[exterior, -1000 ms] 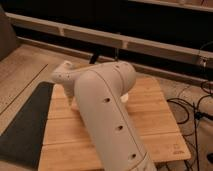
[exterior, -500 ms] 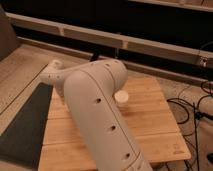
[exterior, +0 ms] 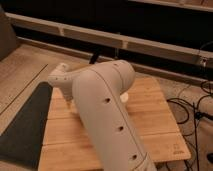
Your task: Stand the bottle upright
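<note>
The bottle is hidden; I see it nowhere on the wooden table (exterior: 160, 117). My big white arm (exterior: 107, 112) rises from the bottom edge and covers the table's middle. Its white wrist joint (exterior: 60, 76) sticks out to the left over the table's far left corner. My gripper is hidden beyond the arm, and its jaws stand wide with nothing seen in them. A short round white jar (exterior: 125, 96) peeks out at the arm's right side. A small dark piece (exterior: 94, 57) shows just above the arm near the table's far edge; I cannot tell what it is.
A dark mat (exterior: 25, 125) lies on the floor along the table's left side. Black cables (exterior: 200, 107) run over the floor to the right. A long pale ledge (exterior: 100, 36) with a dark wall behind it crosses the back.
The arm shifted left, uncovering the white jar, then came back right, so the jar is half covered again. The wrist joint stays near the far left corner.
</note>
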Available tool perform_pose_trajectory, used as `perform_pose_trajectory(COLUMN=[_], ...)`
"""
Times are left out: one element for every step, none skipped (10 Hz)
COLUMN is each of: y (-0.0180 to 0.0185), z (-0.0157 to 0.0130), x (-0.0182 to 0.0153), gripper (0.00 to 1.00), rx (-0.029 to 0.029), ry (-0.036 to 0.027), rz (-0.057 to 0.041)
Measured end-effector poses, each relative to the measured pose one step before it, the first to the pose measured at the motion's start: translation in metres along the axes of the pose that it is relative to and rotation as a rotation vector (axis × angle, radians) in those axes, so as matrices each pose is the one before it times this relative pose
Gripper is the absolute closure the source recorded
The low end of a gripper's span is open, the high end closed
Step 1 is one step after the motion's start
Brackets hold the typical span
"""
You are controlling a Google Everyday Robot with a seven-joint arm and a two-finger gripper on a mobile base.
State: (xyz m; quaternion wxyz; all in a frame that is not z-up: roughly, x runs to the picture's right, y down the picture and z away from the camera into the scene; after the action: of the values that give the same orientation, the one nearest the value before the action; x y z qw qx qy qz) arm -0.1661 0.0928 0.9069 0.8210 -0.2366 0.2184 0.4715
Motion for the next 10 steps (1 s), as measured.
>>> perform_pose_trajectory(y=[-0.01214, -0.00995, -0.00729, -0.00659, -0.00565, -0.00452, -0.00221, 0.00055, 0.00363, 0.00412], z=[0.00954, 0.00792, 0.00704, 0.0041, 0.0007, -0.00075, -0.00096, 0.00094, 0.00306, 0.00173], x=[0.00592, 0.00476, 0.003, 0.00126, -0.00096, -0.00222, -0.00131, 0.00133, 0.00411, 0.00267], gripper=[0.35, 0.35, 0.35, 0.35, 0.35, 0.35, 0.35, 0.36, 0.43, 0.51], rx=[0.00466, -0.00189, 0.00316, 0.00693, 0.00939, 0.01041, 0.00355, -0.00273, -0.00964, -0.00818], ry=[0.01572, 0.01482, 0.0111, 0.00733, 0.00068, -0.00292, -0.00081, 0.00648, 0.01743, 0.01221], rz=[0.01673, 0.01936, 0.01153, 0.00795, 0.00465, 0.00339, 0.00713, 0.01111, 0.01295, 0.00433])
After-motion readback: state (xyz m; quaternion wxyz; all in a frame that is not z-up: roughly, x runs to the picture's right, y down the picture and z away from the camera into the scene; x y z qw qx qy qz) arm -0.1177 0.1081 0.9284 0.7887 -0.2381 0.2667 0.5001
